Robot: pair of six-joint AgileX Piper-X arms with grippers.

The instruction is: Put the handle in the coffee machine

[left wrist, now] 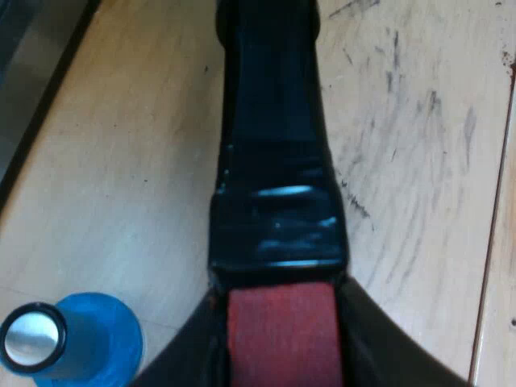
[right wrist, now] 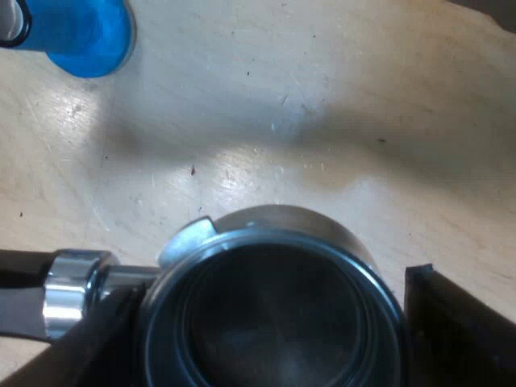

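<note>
The metal holder's dark handle (left wrist: 274,145) runs away from my left gripper (left wrist: 279,300), above the pale wooden table. Its red end (left wrist: 280,334) sits between the two black fingers (left wrist: 181,355), which are shut on it. My right gripper (right wrist: 270,322) is at the other end of the holder. Its fingers (right wrist: 459,322) press on both sides of the round metal basket (right wrist: 270,310), whose open, empty cup faces the camera. The chrome neck (right wrist: 72,290) joins the basket to the handle. The holder casts a shadow on the table below.
A blue tamper (left wrist: 81,343) with a shiny round top stands on the table (left wrist: 419,161) near the handle's red end, and the blue tamper (right wrist: 76,32) is also beyond the basket. A dark edge (left wrist: 40,105) borders the table. A seam (left wrist: 492,242) crosses the wood.
</note>
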